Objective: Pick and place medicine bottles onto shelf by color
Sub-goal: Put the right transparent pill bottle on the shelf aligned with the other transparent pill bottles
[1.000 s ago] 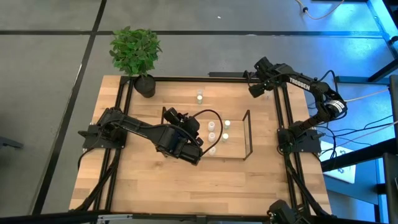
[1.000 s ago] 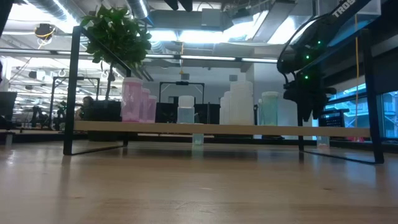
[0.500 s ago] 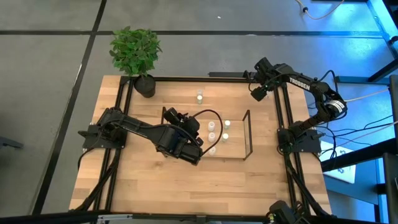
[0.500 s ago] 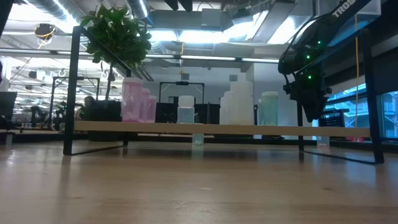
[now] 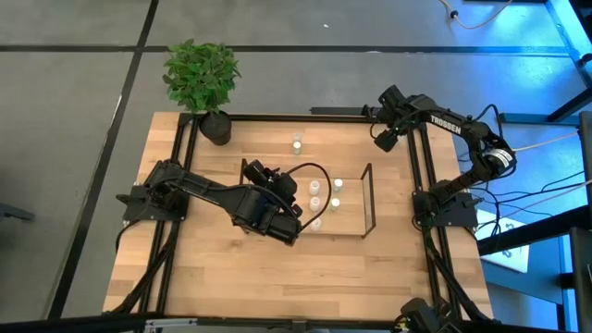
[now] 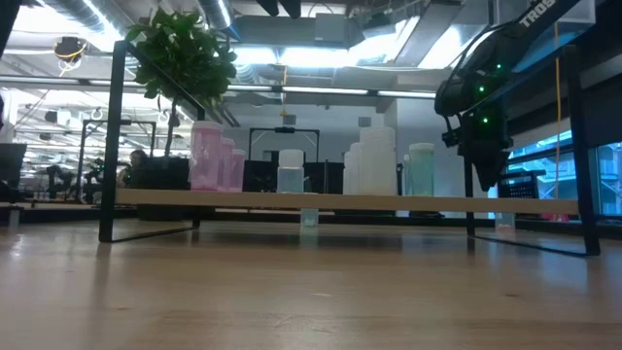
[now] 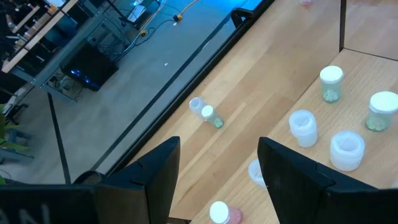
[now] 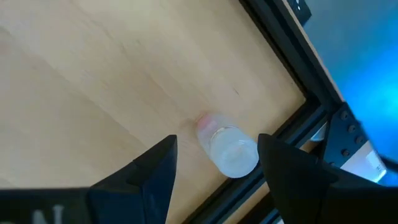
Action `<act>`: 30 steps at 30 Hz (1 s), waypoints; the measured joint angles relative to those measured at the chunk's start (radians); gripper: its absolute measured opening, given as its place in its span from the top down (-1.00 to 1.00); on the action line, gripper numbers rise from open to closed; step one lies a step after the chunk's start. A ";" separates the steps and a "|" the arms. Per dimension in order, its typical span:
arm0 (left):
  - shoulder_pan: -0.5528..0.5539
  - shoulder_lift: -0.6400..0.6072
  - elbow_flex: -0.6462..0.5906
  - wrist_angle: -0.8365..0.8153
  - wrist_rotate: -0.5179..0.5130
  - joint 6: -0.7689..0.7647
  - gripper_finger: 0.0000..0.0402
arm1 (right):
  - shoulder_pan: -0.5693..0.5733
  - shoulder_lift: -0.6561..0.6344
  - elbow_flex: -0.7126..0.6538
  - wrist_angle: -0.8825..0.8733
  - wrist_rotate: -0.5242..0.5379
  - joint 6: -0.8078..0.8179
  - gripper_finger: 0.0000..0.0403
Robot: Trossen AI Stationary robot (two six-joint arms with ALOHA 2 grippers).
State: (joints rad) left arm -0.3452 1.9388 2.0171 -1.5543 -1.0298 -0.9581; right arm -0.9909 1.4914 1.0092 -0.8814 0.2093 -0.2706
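Right pincer (image 8: 214,171): held open and empty above a pink bottle (image 8: 227,148) by the desk's (image 5: 231,277) frame.
Left pincer (image 7: 217,177): held open, empty, over the shelf (image 5: 369,199).

A robotics lab: framed test table (image 5: 277,277), exposed ceiling ducts (image 6: 321,73), cables (image 5: 546,199).

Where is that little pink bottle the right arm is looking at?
The pink bottle stands at the table's far right corner, against the black frame, directly under the right pincer, whose open jaws hover above it.
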 joint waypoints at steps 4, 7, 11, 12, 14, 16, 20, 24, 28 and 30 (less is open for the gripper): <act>0.000 0.000 0.000 0.000 0.000 0.000 -0.04 | 0.000 0.000 0.000 0.001 0.000 -0.029 -0.12; 0.000 0.000 0.000 0.000 0.000 0.000 -0.04 | 0.000 0.000 0.000 0.001 0.008 -0.061 -0.12; 0.000 0.000 0.000 0.000 0.000 0.000 -0.04 | 0.000 0.000 0.000 0.001 0.018 -0.088 -0.12; 0.000 0.000 0.000 0.000 0.000 0.000 -0.04 | 0.000 0.000 0.000 0.000 0.019 -0.105 -0.12; 0.000 0.000 0.000 0.000 0.000 0.000 -0.04 | 0.000 0.000 0.000 -0.001 0.028 -0.137 -0.12; 0.000 0.000 0.000 0.000 0.000 0.000 -0.04 | 0.000 0.000 0.000 -0.004 0.034 -0.163 -0.12; 0.000 0.000 0.000 0.000 0.000 0.000 -0.04 | 0.000 0.000 0.000 -0.007 0.034 -0.177 -0.12; 0.003 0.000 0.000 0.000 -0.018 0.008 -0.04 | 0.000 0.000 0.000 0.009 0.045 -0.130 -0.12; 0.005 0.000 0.000 0.000 -0.019 0.002 -0.04 | 0.000 0.000 0.000 0.013 0.052 -0.119 -0.12; 0.005 0.000 0.000 0.000 -0.019 0.002 -0.04 | 0.000 0.000 0.000 0.013 0.052 -0.116 -0.12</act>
State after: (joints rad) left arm -0.3405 1.9388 2.0171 -1.5542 -1.0489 -0.9561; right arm -0.9905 1.4914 1.0092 -0.8684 0.2612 -0.3868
